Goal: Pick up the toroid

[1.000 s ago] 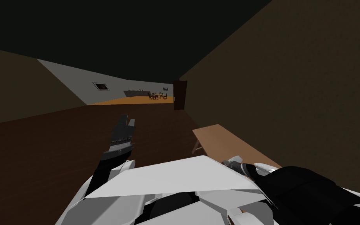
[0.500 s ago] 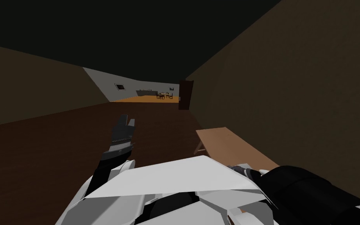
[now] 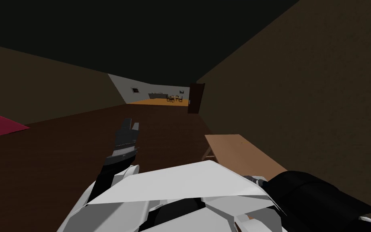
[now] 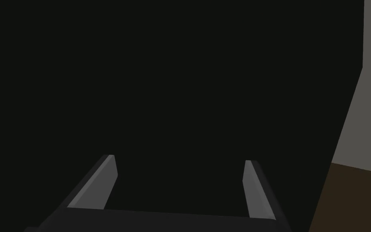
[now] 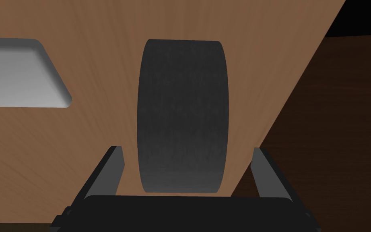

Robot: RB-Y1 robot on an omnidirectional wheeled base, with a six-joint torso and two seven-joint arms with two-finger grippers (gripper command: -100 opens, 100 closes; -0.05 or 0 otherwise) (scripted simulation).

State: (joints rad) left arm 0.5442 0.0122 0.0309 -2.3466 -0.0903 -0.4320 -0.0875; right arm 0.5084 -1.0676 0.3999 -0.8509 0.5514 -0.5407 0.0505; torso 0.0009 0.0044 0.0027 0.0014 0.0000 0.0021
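Toroid [image 5: 182, 117], dark grey and matte, shows us its broad outer band on the brown tabletop [image 5: 100, 24]. It sits between the open fingers of our right hand [image 5: 187, 148], and they do not touch it. We judge it stiff, rather light and not slippery, so we would pinch its two side faces. No label or writing is readable. Our left hand [image 4: 180, 158] is open and empty.

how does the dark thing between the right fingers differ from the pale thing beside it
The toroid is dark grey, the slab light grey. The toroid's outline bulges; the slab looks flat, round-cornered. The toroid sits between the open fingers of the right gripper, the slab outside them. Both lie on the brown table.
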